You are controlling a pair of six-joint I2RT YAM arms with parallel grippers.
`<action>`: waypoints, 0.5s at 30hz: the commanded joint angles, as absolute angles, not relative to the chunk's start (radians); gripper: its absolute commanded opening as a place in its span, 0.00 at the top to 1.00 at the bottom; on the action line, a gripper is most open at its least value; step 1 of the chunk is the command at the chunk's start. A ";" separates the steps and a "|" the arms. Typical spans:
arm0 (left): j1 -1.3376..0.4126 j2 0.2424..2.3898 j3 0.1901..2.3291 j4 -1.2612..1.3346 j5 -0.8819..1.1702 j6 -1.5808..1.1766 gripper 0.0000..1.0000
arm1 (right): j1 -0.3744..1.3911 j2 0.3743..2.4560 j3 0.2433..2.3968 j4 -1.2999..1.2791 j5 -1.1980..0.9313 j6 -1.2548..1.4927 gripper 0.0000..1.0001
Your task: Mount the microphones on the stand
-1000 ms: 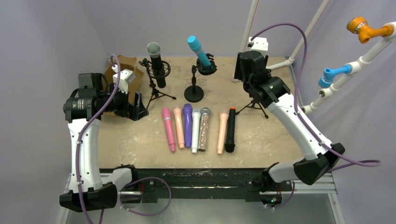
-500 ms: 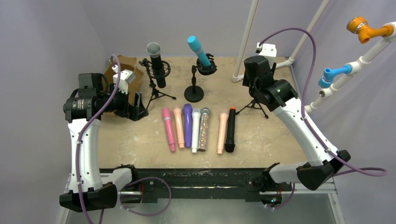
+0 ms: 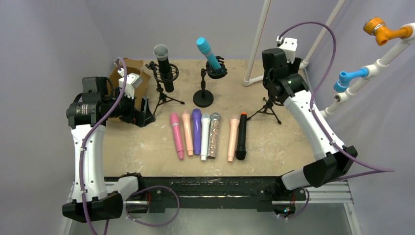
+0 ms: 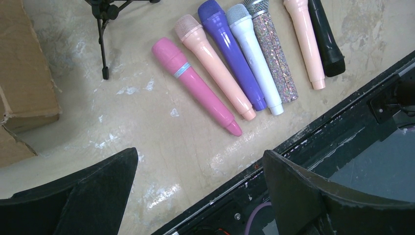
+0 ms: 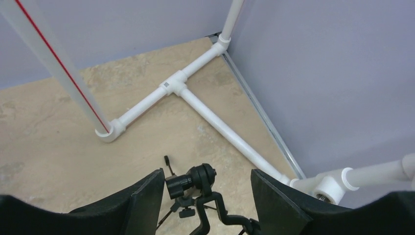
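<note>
Several microphones lie side by side on the table: pink (image 3: 176,135), peach (image 3: 188,127), purple (image 3: 196,131), white (image 3: 205,136), silver glitter (image 3: 214,135), a second peach (image 3: 233,138) and black (image 3: 242,136). A black microphone (image 3: 164,73) sits in a tripod stand. A teal one (image 3: 208,54) leans in a round-base stand (image 3: 203,98). My left gripper (image 4: 199,155) is open and empty, at the left over the table. My right gripper (image 5: 206,172) is open above a bare tripod stand (image 3: 268,105), with its clip head (image 5: 195,180) showing between the fingers.
A cardboard box (image 3: 128,73) stands at the back left beside the left arm. White pipe framing (image 5: 195,95) runs along the floor at the back right corner, with an upright pole (image 3: 257,44). The black front rail (image 4: 342,107) borders the table.
My right gripper has swung right, ending over the bare tripod stand. The left arm and the microphones have not moved.
</note>
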State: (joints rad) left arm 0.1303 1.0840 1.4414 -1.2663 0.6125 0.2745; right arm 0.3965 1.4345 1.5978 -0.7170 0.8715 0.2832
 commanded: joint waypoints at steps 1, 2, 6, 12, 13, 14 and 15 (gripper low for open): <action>0.128 1.068 1.429 -1.269 0.612 0.298 0.00 | 0.344 1.422 1.616 -0.618 0.837 0.230 0.31; 0.128 1.067 1.428 -1.270 0.611 0.299 0.00 | 0.341 1.427 1.615 -0.616 0.818 0.229 0.31; 0.129 1.057 1.417 -1.270 0.607 0.300 0.00 | 0.322 1.434 1.597 -0.596 0.744 0.221 0.34; 0.127 1.051 1.415 -1.266 0.606 0.300 0.00 | 0.312 1.438 1.586 -0.620 0.656 0.239 0.40; 0.128 1.051 1.417 -1.266 0.607 0.300 0.00 | 0.313 1.437 1.581 -0.624 0.642 0.240 0.40; 0.129 1.051 1.417 -1.266 0.607 0.300 0.00 | 0.313 1.437 1.579 -0.629 0.632 0.241 0.40; 0.128 1.051 1.419 -1.266 0.609 0.300 0.00 | 0.312 1.437 1.578 -0.636 0.623 0.242 0.39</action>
